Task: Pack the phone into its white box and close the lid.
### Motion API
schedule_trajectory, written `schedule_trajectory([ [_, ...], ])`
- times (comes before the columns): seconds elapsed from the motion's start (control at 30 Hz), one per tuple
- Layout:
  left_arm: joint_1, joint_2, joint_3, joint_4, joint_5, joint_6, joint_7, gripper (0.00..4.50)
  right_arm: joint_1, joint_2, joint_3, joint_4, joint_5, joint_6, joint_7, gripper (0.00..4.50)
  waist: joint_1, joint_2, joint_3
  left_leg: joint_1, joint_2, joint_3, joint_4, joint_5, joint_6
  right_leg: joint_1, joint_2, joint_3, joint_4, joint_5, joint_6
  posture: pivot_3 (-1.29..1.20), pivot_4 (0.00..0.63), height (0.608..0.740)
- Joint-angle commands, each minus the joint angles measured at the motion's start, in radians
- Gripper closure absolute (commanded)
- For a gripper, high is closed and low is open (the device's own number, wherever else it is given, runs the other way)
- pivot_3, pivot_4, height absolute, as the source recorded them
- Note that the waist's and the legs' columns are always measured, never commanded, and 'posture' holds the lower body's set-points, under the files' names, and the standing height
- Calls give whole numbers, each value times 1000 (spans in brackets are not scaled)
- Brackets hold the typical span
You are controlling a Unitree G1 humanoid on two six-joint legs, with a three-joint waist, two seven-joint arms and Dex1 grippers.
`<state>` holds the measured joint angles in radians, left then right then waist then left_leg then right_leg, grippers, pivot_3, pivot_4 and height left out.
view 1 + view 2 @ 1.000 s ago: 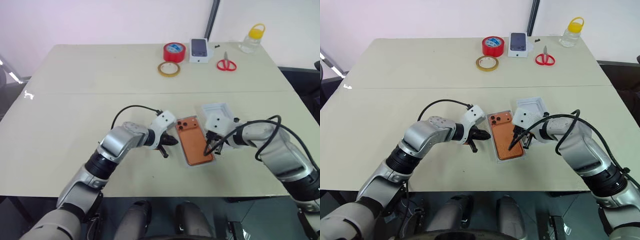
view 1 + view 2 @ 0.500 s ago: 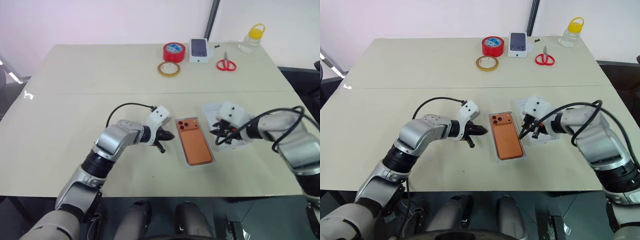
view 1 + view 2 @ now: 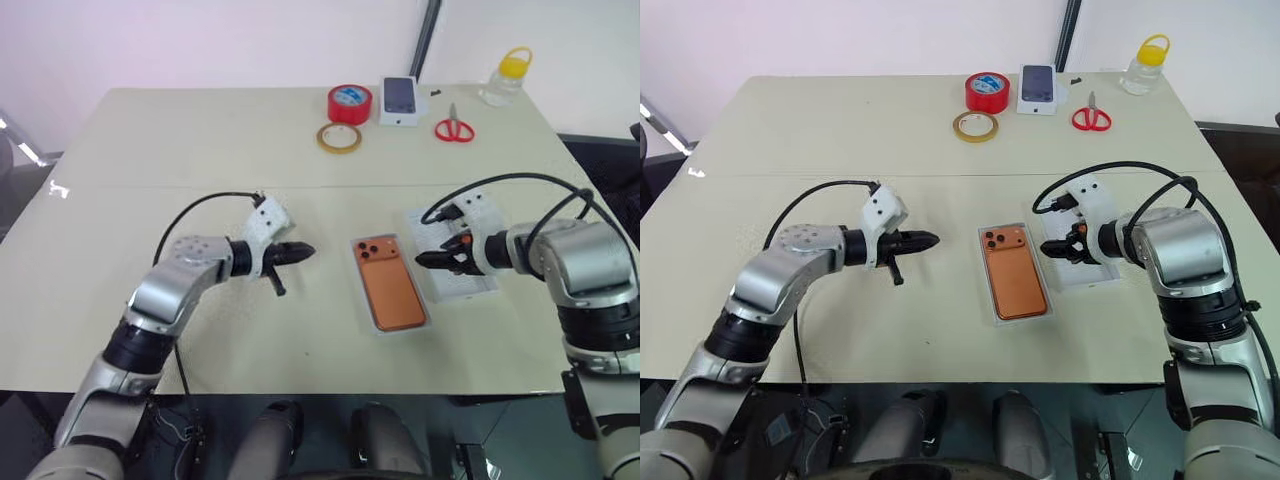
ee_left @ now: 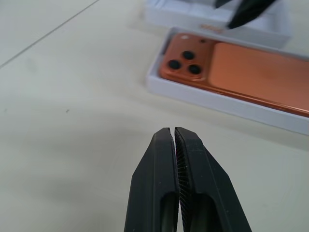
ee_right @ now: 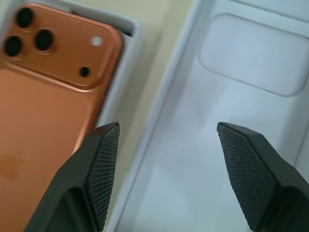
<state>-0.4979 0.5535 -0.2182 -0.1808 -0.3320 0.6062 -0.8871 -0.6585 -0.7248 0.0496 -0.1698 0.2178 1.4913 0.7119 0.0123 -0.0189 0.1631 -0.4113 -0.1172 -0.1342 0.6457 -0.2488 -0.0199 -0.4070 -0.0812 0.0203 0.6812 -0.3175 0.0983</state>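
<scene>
While the phone (image 3: 392, 288) lies in the white box (image 3: 371, 296), the right claw (image 3: 432, 260) hovers wide open and empty over the lid (image 3: 470, 285); the left claw (image 3: 303, 251), pressed together, holds nothing.

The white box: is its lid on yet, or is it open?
Open. The phone lies uncovered, camera side up, inside the white box; the lid rests beside it on the table, hollow side up.

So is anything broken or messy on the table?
Nothing stands out. The phone lies flat in its white box, camera side up, and the lid sits open side up right beside it. Tape rolls, scissors and a bottle sit tidy at the far edge.
</scene>
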Motion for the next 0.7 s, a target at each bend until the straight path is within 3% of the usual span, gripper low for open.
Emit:
schedule_trajectory([
  [0.03,25,12,13,-94,-43,-44,-62,4349,-16,10,-2,-1,16,17,-43,1131,-1,0,0,0,0,0,0,0,0,0,0,0,0,0,0,0,150,740],
  [0.13,59,25,9,-132,-51,-81,-103,4349,-16,21,15,-1,21,25,-73,1131,-7,0,0,0,0,0,0,0,0,0,0,0,0,0,0,0,150,740],
  [0.37,82,38,-1,-121,-18,-117,-116,4349,-23,44,15,-12,51,53,-119,4474,-8,0,0,0,1,0,0,0,0,0,1,0,1,0,0,0,150,740],
  [0.6,118,45,80,-96,-36,-114,-76,4349,-134,102,-144,18,87,117,-159,4474,-26,1,0,0,1,0,0,0,1,0,1,0,1,0,0,0,150,740],
  [0.7,143,47,180,-55,-48,-117,-17,4349,-252,196,-366,108,282,123,-171,4474,-33,1,0,1,1,0,-1,0,1,-1,2,0,2,0,0,0,150,740],
])
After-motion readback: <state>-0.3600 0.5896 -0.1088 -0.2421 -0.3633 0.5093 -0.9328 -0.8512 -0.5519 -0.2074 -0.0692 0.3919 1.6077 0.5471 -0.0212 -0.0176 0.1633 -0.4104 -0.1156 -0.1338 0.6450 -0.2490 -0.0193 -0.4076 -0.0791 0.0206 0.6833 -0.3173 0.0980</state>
